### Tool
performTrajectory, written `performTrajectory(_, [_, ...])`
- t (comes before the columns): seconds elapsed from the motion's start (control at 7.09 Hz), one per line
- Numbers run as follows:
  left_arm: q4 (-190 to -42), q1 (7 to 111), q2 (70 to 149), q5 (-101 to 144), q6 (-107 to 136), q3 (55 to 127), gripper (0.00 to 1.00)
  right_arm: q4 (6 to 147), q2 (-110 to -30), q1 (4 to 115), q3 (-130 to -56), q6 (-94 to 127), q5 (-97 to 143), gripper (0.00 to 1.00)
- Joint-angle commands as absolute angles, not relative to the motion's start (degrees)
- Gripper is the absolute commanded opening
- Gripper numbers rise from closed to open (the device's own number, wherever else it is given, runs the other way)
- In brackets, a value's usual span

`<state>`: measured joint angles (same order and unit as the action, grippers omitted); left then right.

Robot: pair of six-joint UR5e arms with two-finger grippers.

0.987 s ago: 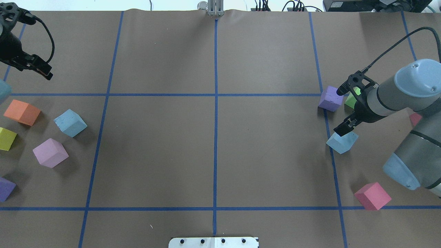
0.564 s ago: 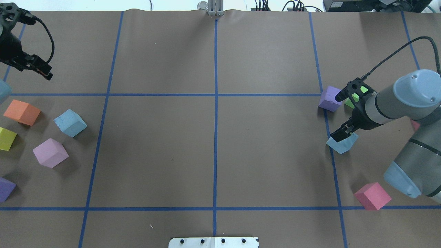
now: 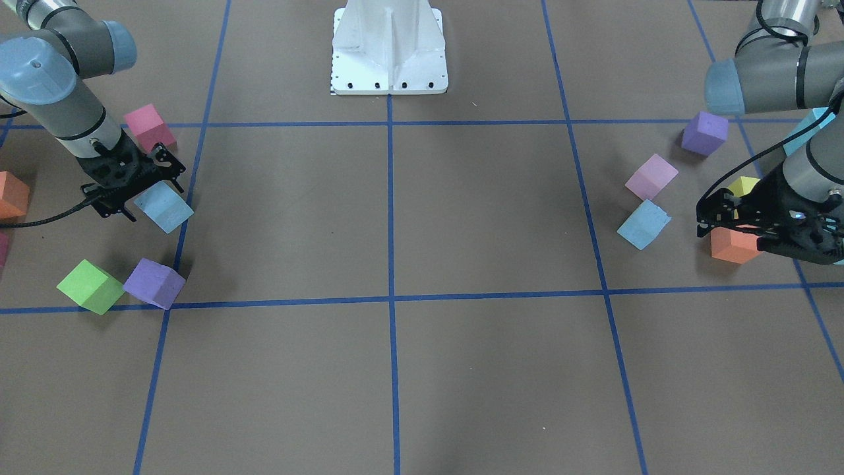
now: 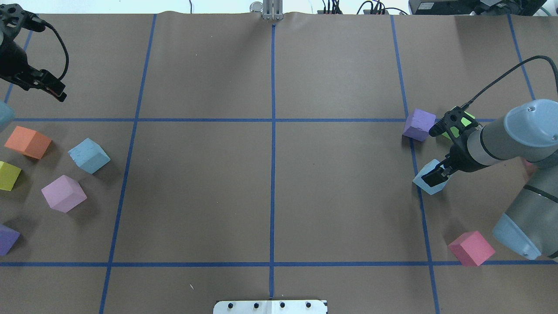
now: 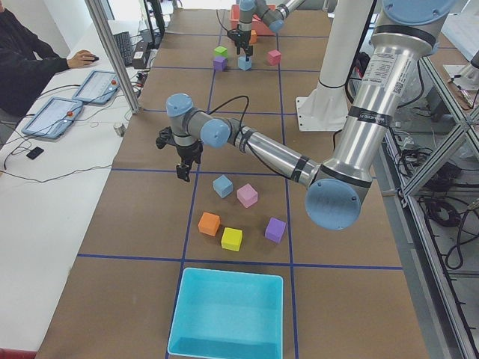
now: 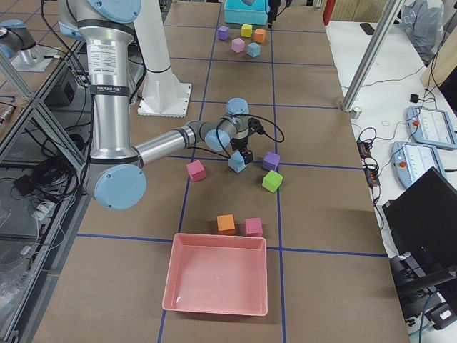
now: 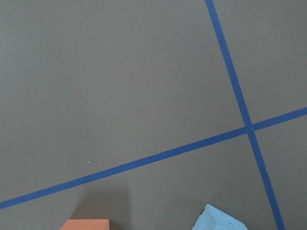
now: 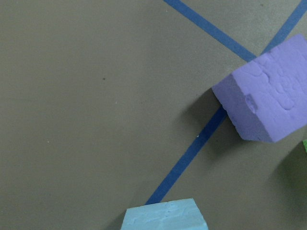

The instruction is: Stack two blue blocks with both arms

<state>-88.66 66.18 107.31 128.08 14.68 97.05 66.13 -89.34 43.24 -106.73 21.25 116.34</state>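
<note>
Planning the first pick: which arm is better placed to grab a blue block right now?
Right. The right pincer sits low over a blue block, right at it. The left pincer hangs apart from the other blue block.

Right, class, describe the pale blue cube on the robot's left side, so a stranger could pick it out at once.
At the robot's left end of the table, five cubes lie scattered near the left tool. The blue cube is nearest the table's middle, beside the pink cube. It is the only sky-blue one there; its twin sits at the right tool.
</note>
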Motion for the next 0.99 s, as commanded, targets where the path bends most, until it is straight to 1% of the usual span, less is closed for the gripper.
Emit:
performTrajectory(0.0, [-88.7,66.2,107.3,128.1,14.7,97.1,1.0,65.8,-89.5,42.1,-106.8,22.8,115.8,0.98])
performTrajectory(0.42, [-88.7,66.0,107.2,128.0,14.7,96.9,1.0,65.8,-89.6,41.6,-106.7,22.9,115.1,0.98])
performTrajectory(0.85, [-89.0,65.9,107.2,128.0,15.6,96.3,1.0,65.8,-89.6,40.8,-105.6,22.8,115.0,0.96])
